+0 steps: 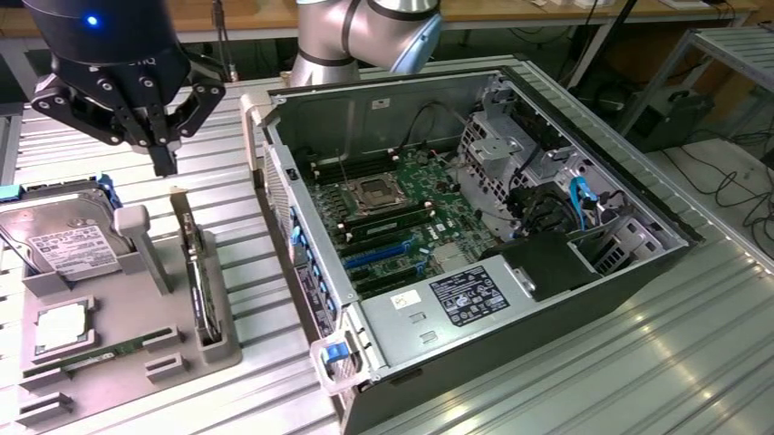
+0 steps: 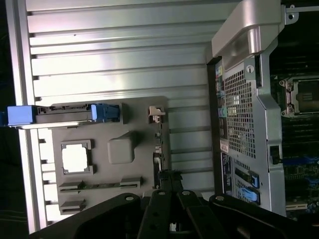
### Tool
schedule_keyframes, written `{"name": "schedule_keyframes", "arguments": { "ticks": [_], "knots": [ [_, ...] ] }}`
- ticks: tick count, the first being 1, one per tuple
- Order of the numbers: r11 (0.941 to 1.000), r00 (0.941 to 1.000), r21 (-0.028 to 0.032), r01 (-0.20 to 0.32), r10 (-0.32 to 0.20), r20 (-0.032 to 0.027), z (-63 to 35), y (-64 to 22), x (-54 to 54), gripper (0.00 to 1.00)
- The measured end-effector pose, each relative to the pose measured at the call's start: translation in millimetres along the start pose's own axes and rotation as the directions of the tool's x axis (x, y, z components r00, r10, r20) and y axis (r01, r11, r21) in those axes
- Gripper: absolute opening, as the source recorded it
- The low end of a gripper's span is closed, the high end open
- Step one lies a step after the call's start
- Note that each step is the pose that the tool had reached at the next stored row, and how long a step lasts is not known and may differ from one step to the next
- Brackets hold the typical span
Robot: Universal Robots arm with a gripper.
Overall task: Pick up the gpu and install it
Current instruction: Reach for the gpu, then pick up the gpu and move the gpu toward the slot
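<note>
Just above the upright gpu (image 1: 192, 256), closed hand (image 1: 163, 167); drive label (image 1: 67, 249) illegible.

A ribbed metal table (image 1: 629, 362) spreads beneath the jaws, catching pale glare. Behind them runs a wooden bench (image 1: 242, 13). Well away from the jaws, at the exterior view's right, cables (image 1: 726, 178) trail over dark floor (image 1: 756, 231) by a metal rack (image 1: 726, 41).

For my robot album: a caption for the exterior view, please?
Shut gripper hovers above the gpu in its gray tray beside the open computer.
</note>
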State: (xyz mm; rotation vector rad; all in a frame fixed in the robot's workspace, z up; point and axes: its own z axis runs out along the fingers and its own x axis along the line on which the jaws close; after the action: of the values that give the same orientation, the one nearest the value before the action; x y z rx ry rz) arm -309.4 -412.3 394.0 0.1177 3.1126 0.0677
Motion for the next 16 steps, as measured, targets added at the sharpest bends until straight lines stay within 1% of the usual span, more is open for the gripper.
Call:
{"name": "schedule_keyframes", "arguments": {
  "ticks": [10, 16],
  "knots": [
    [1.0000, 1.0000, 0.0000, 0.000, 0.000, 0.0000, -0.3, -1.2, 7.7, 0.11],
    [1.0000, 1.0000, 0.0000, 0.000, 0.000, 0.0000, -0.3, -1.3, 8.2, 0.11]
  ]
}}
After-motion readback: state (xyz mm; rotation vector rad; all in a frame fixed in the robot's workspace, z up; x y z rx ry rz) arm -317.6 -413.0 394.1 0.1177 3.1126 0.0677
